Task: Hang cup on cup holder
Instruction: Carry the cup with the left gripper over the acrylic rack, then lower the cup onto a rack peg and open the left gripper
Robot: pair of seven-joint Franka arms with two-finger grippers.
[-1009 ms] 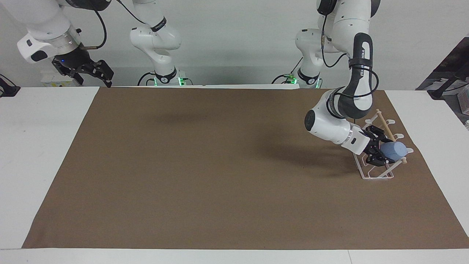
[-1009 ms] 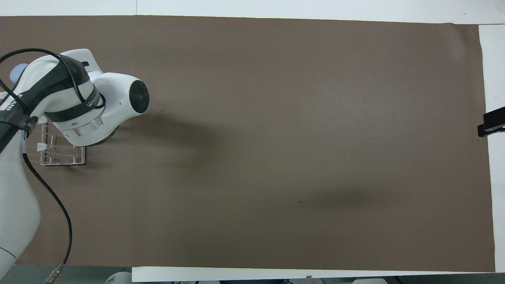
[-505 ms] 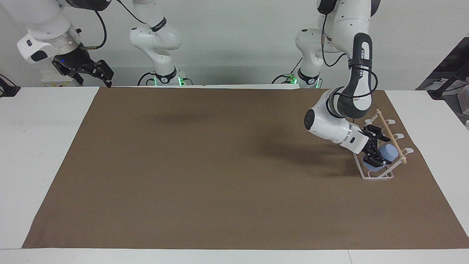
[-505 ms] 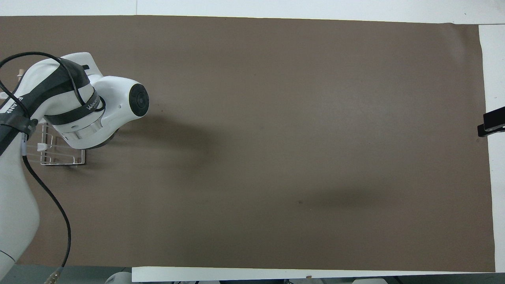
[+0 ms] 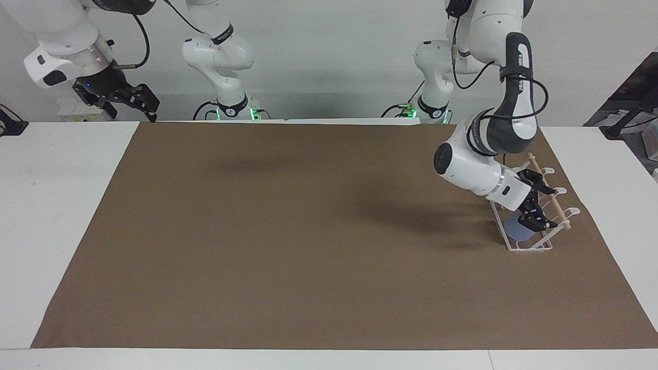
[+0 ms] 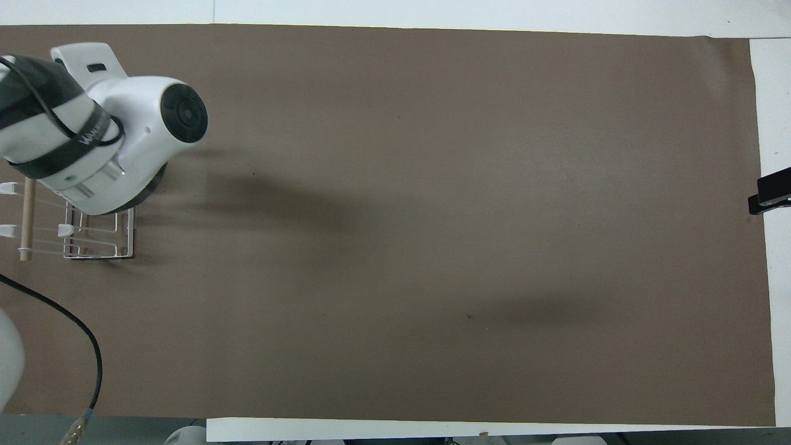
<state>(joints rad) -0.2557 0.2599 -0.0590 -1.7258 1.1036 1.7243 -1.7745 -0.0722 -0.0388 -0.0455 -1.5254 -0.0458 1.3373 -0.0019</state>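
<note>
Now cup (image 5: 515,229) sits inside cup holder (image 5: 529,245).

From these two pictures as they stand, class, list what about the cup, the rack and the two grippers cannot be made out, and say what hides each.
- The cup: facing view, only part shows; the left gripper covers the rest, so which prong of the cup holder carries it is unclear.
- Cup and left gripper: overhead view, hidden under the left arm.
- Cup holder: overhead view, partly covered by that arm and cut by the picture's edge.
- Right gripper: overhead view, only a dark tip at the edge; it waits.
</note>
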